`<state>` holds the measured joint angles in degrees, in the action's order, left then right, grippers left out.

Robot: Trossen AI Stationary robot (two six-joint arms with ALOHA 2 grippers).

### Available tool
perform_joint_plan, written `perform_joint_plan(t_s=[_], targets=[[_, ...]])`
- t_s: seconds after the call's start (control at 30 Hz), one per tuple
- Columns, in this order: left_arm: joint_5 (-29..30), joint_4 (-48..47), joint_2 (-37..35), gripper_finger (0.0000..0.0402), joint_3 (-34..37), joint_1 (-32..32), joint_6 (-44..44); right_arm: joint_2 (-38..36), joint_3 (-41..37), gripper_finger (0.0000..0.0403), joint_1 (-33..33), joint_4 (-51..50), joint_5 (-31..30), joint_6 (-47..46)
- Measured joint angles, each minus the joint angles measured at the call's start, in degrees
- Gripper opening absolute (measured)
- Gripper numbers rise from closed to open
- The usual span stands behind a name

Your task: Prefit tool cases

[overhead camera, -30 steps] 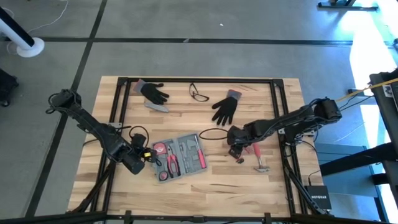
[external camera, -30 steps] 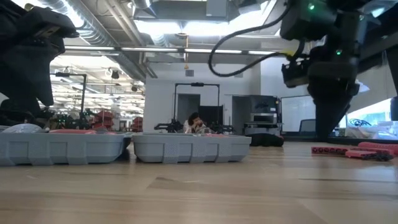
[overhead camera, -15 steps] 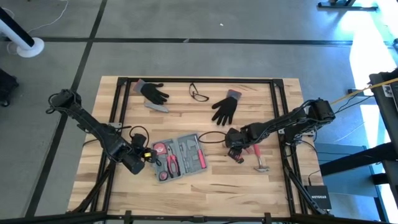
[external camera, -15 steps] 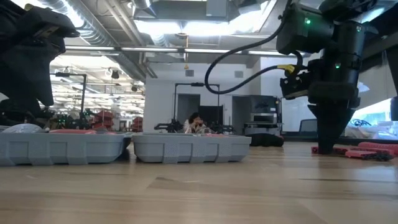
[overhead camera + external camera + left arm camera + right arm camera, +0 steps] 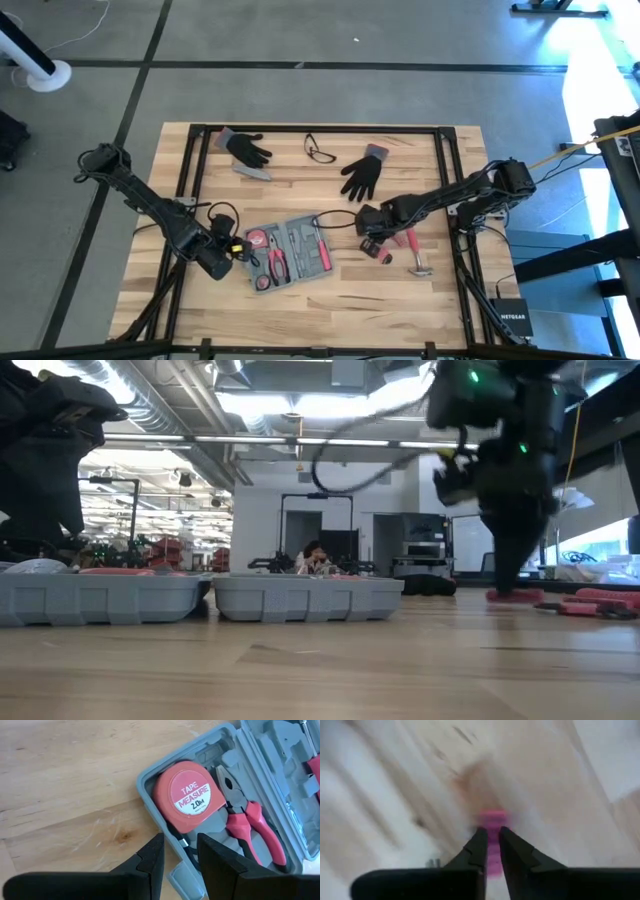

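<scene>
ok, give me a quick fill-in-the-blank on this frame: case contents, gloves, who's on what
1. In the open case, the red tape measure lies beside red-handled ____.
2. Two black ____ lie at the table's far side, with eyeglasses between them.
3. The left gripper sits at the case's ____ measure end.
4. The hammer lies on the table near the ____ gripper.

Missing: pliers; gloves; tape; right

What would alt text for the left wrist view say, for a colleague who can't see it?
The left gripper hangs with its jaws apart over the near corner of the open blue-grey tool case, which lies on the wooden table. Inside sit a red tape measure and red-handled pliers, each in its moulded recess.
</scene>
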<state>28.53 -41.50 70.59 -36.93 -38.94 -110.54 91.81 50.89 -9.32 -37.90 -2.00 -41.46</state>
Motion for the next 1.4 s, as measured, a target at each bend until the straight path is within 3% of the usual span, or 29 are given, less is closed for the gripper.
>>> perform_joint_plan(t_s=[0.17, 0.37, 0.53, 0.67, 0.9, 1.07, 1.2, 1.4], targets=[[0.09, -0.07, 0.0, 0.0106, 0.0, 0.0, 0.0, -0.08, 5.73, 0.0002, 0.0, -0.72, -0.28, 0.22], [0.48, -0.02, 0.0, 0.0106, 0.0, -0.02, 1.15, -0.15, 10.12, 0.0003, 1.11, -1.9, -1.35, -0.08], [0.5, 0.07, 0.0, 0.0106, 0.0, -0.02, 1.49, -0.18, 9.85, 0.0005, 3.44, -10.81, -4.3, -4.25], [0.5, 0.1, 0.0, 0.0106, 0.0, -0.02, 1.47, -0.14, 7.11, 0.0043, 5.88, -11.01, 0.12, -5.89], [0.48, 0.18, 0.0, 0.0106, 0.0, -0.04, 1.49, -0.17, 5.89, 0.0161, 6.38, -9.64, 3.67, -8.2], [0.49, 0.15, 0.0, 0.0106, 0.0, -0.02, 1.65, 0.24, 5.77, 0.0223, 6.36, -9.3, 5.59, -9.52], [0.48, 0.15, 0.0, 0.0106, 0.0, -0.01, 1.77, 0.22, 4.09, 0.024, 6.36, -6.83, 7.18, -12.97], [0.46, 0.05, 0.0, 0.0106, 0.0, -0.02, 1.55, 0.24, 0.33, 0.0233, 6.36, -5.26, 5.15, -16.98]])
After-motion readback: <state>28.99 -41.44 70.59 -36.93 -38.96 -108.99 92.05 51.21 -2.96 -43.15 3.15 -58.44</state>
